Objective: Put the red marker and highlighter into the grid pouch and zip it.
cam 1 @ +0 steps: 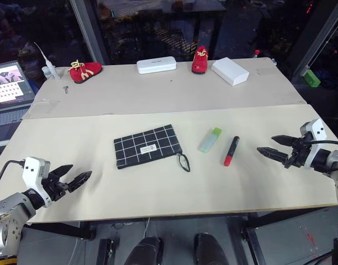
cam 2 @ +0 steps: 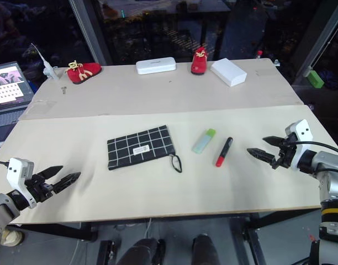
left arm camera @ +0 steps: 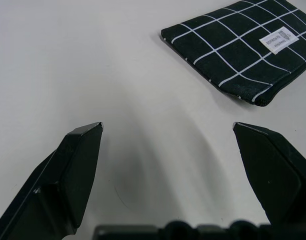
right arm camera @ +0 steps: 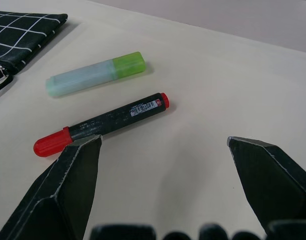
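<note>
Nothing is done yet. The pouch [cam 1: 148, 146] lies flat mid-table, apparently still zipped, its cord pull at its right end. The highlighter [cam 1: 210, 139] and marker [cam 1: 231, 151] lie loose on the table just right of it, side by side and apart. The left gripper [cam 1: 80, 178] and right gripper [cam 1: 270, 147] hover at the near corners, fingers spread, empty. Opening, loading and zipping all remain.

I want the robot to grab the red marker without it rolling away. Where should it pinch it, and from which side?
Probably the middle of the black barrel of the red marker, coming from above with the right gripper, which is open and nearest. The marker lies flat on the table, with free space on both long sides; the highlighter lies apart. Fingers across the barrel should stop it rolling.
</note>
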Controlling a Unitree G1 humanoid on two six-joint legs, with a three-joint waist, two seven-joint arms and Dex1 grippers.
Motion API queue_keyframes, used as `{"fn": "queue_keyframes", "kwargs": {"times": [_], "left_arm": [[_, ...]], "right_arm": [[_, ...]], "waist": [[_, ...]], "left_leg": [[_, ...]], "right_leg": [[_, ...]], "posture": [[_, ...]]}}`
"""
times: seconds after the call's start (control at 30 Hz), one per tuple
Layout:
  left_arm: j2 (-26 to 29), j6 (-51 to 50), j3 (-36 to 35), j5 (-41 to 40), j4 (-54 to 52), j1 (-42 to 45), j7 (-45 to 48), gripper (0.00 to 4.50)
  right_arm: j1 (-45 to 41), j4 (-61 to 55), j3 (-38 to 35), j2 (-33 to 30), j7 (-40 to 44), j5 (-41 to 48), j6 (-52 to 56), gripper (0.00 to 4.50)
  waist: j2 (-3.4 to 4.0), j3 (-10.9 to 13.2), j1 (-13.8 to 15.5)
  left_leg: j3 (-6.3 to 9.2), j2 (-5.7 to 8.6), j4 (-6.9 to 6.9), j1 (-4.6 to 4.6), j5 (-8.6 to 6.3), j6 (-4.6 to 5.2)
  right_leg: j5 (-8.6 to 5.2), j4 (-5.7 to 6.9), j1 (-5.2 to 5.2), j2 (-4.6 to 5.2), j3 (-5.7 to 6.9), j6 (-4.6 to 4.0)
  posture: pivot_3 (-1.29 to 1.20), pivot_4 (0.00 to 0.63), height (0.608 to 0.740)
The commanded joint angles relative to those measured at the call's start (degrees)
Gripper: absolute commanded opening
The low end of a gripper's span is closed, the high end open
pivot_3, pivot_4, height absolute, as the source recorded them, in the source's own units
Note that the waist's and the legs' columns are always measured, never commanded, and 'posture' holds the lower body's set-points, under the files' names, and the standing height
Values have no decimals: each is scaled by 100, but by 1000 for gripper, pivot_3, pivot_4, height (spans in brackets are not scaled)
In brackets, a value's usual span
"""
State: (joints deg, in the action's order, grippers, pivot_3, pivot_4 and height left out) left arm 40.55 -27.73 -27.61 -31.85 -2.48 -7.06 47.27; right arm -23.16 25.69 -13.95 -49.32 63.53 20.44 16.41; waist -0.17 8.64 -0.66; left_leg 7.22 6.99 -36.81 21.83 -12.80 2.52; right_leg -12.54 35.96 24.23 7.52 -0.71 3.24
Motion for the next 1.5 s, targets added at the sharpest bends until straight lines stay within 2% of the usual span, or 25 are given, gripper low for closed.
{"fn": "queue_keyframes", "kwargs": {"times": [0.03,0.17,0.2,0.33,0.43,0.6,0.63,0.73,0.83,0.97,1.13,1.27,1.5], "left_arm": [[-40,94,-70,-156,-154,166,20,4500],[-76,676,42,20,139,499,361,4500],[-37,993,161,296,266,516,375,4500],[114,2211,637,1207,708,490,477,4500],[91,2853,792,1505,1039,622,470,4500],[204,3820,1049,2022,1576,765,467,4500],[235,4014,1091,2118,1684,802,452,4500],[324,4520,1233,2389,1954,939,395,4500],[395,4960,1398,2631,2219,1081,343,4500],[506,5609,1775,3148,2702,1425,161,4500],[450,5923,1965,3168,2945,1636,93,4500],[428,6071,2069,3183,3091,1724,51,4500],[328,6340,2331,3244,3375,1978,51,4500]], "right_arm": [[-59,-137,-61,8,-50,29,-44,4435],[-227,37,53,138,-211,-94,-125,4435],[-302,84,39,189,-296,-99,-127,4196],[-603,260,140,354,-505,-206,-173,3015],[-748,71,254,520,-405,-133,-81,1987],[-998,-680,491,890,-231,144,317,260],[-1054,-889,587,983,-191,203,434,41],[-1160,-1530,1047,1276,-36,308,808,41],[-1420,-1691,1505,1637,-312,24,944,41],[-2147,-1501,2548,2518,-925,-836,851,41],[-2712,-767,3037,3039,-1571,-1543,933,41],[-2940,-11,3366,3306,-1799,-2032,688,41],[-2748,656,4415,3187,-1755,-3214,-444,41]], "waist": [[0,0,2],[-4,1,9],[-3,1,10],[-2,1,-22],[-3,2,-18],[-3,2,-7],[-3,2,-10],[-3,1,-19],[-3,1,-19],[-3,1,-35],[-4,0,-4],[-6,-1,-5],[-4,-3,-43]], "left_leg": [[0,0,0,0,0,0],[-2,-2,-1,-3,0,-1],[-3,-3,-1,-4,1,-1],[-25,-5,2,-9,-5,1],[-28,-7,2,-8,-8,5],[-26,-11,2,-8,-9,4],[-26,-12,2,-8,-9,4],[-26,-12,2,-5,-9,4],[-24,-16,2,-6,-10,3],[-28,-14,1,-6,-9,1],[-22,-11,2,3,-6,-7],[-21,-4,1,6,-6,-6],[-22,-4,2,16,0,-14]], "right_leg": [[0,0,0,0,0,0],[6,-1,-2,-4,1,-3],[7,-1,-3,-4,0,-3],[12,-3,4,-4,-15,-9],[13,-8,5,-7,-16,-9],[15,-8,5,-9,-14,-7],[16,-8,6,-9,-14,-7],[17,-7,12,-10,-14,-6],[19,-5,13,-14,-12,-8],[25,2,24,-15,-14,-10],[27,14,44,-21,-10,-11],[29,14,70,-18,-11,-9],[29,33,73,-20,-11,-10]], "posture": [[0,150,740],[0,150,740],[0,150,740],[0,150,740],[0,150,740],[0,150,740],[0,150,740],[0,150,740],[0,150,740],[0,150,740],[0,150,740],[0,150,740],[0,150,740]]}}
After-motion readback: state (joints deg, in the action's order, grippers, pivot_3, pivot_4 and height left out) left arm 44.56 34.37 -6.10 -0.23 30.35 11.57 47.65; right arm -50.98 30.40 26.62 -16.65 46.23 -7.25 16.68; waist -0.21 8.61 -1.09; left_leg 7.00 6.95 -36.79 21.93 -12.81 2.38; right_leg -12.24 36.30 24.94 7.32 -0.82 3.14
